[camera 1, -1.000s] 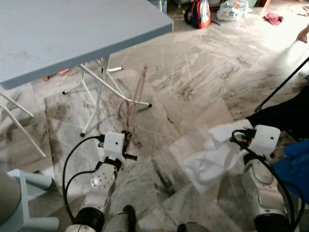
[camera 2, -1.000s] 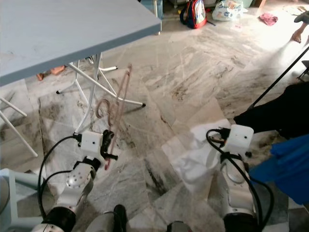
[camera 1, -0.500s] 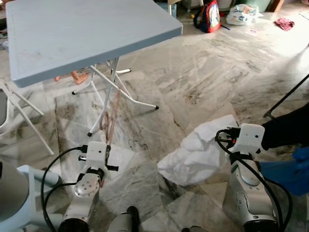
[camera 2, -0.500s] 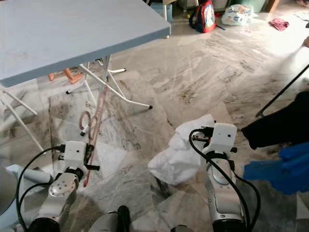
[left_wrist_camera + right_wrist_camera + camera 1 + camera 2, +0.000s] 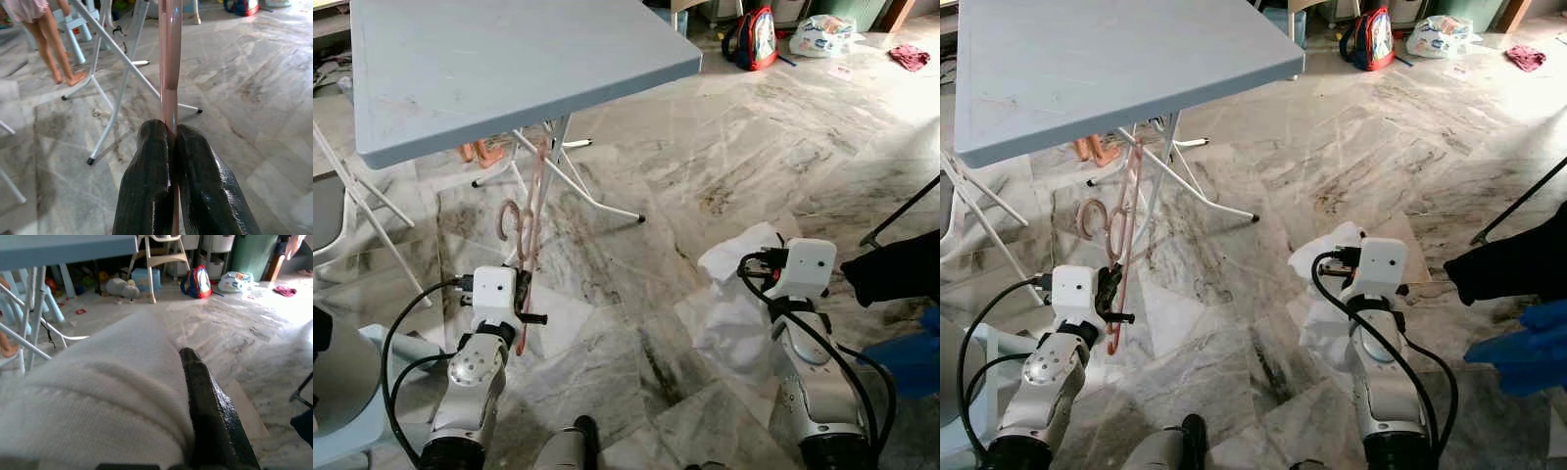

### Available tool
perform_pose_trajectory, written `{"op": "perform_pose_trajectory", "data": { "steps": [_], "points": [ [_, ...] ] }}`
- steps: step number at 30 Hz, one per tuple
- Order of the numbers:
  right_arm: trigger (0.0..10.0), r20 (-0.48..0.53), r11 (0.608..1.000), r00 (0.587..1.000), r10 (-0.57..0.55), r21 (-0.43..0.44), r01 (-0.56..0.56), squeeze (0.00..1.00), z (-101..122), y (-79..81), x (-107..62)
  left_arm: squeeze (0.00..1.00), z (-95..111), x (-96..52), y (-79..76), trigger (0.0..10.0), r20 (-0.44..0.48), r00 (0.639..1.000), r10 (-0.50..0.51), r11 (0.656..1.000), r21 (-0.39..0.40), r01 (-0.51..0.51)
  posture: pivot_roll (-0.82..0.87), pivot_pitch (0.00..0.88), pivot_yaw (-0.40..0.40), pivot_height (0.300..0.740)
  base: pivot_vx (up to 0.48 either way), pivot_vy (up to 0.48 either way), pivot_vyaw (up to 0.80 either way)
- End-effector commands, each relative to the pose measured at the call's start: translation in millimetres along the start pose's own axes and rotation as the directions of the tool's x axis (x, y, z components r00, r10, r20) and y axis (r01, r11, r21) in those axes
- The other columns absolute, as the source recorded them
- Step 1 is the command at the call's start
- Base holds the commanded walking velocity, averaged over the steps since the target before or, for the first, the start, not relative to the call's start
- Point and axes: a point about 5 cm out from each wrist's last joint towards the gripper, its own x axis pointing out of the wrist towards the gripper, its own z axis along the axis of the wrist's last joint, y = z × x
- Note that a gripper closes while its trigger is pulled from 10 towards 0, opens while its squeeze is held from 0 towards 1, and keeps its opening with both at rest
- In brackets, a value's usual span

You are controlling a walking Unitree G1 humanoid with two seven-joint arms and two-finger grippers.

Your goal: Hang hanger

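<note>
A thin pink hanger (image 5: 534, 211) stands nearly upright from my left gripper (image 5: 522, 302), its hook (image 5: 508, 221) curling to the left just below the table edge. In the left wrist view the two black fingers (image 5: 151, 166) are shut tight on the hanger's pink bar (image 5: 169, 58). My right gripper (image 5: 764, 266) is shut on a white cloth (image 5: 732, 308) that bunches and hangs toward the floor. In the right wrist view the cloth (image 5: 98, 396) drapes over one finger, and the other black finger (image 5: 205, 396) lies against it.
A pale blue folding table (image 5: 509, 59) with white crossed legs (image 5: 563, 181) stands ahead on the left. A person's bare legs (image 5: 49, 44) are behind it. A backpack (image 5: 759, 37) and bags lie far back. A black object (image 5: 901, 269) and a blue one (image 5: 913, 354) sit at right.
The whole view has shifted toward the table as I move. Both grippers keep their hold. The hanger now reaches up close under the table edge.
</note>
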Motion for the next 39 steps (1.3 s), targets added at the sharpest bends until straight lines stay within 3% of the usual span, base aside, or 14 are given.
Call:
{"op": "perform_pose_trajectory", "data": {
  "steps": [1, 4, 7, 13, 23, 39],
  "points": [
    [10.0, 0.066, 1.0, 0.997, 0.031, 0.0, -0.032, 0.0, 11, 6.1, 2.9, 0.0, 2, 0.7, -2.1, 10.0, 0.009, 1.0, -0.019, 1.0, 0.003, 0.018, 0.11, 0.13, 0.033, 0.74, 0.0, 0.0, 0.0],
    [10.0, 0.069, 0.999, 0.997, 0.026, 0.04, -0.029, 0.0, 15, 9.8, 5.3, 0.0, 7, 1.9, -2.6, 10.0, 0.018, 1.0, -0.011, 0.999, -0.031, 0.012, 0.12, 0.146, 0.014, 0.74, 0.17, 0.0, 0.0],
    [10.0, 0.082, 0.995, 0.993, 0.09, 0.034, -0.093, 0.0, 19, 24.5, 8.2, 0.0, 12, 1.2, -0.2, 10.0, 0.043, 0.999, 0.003, 1.0, -0.029, -0.002, 0.13, 0.153, -0.003, 0.74, 0.296, 0.0, 0.0],
    [10.0, 0.114, 0.985, 0.98, 0.165, 0.026, -0.169, 0.0, 28, 38.7, 14.5, 0.0, 21, -0.9, 3.7, 10.0, 0.079, 0.996, 0.052, 0.998, -0.049, -0.048, 0.17, 0.164, -0.017, 0.74, 0.33, 0.0, 0.0],
    [10.0, 0.185, 0.975, 0.958, 0.219, 0.004, -0.223, 0.0, 49, 49.8, 23.4, 0.0, 38, -3.1, 10.8, 10.0, 0.139, 0.983, 0.122, 0.992, -0.057, -0.115, 0.2, 0.156, -0.044, 0.74, 0.367, 0.0, 0.0],
    [10.0, 0.188, 0.967, 0.952, 0.243, 0.029, -0.252, 0.0, 50, 58.4, 27.5, 0.0, 50, 1.8, 12.8, 10.0, 0.17, 0.976, 0.14, 0.989, -0.063, -0.131, 0.21, 0.152, -0.041, 0.74, 0.403, 0.032, 0.0]
  ]
}}
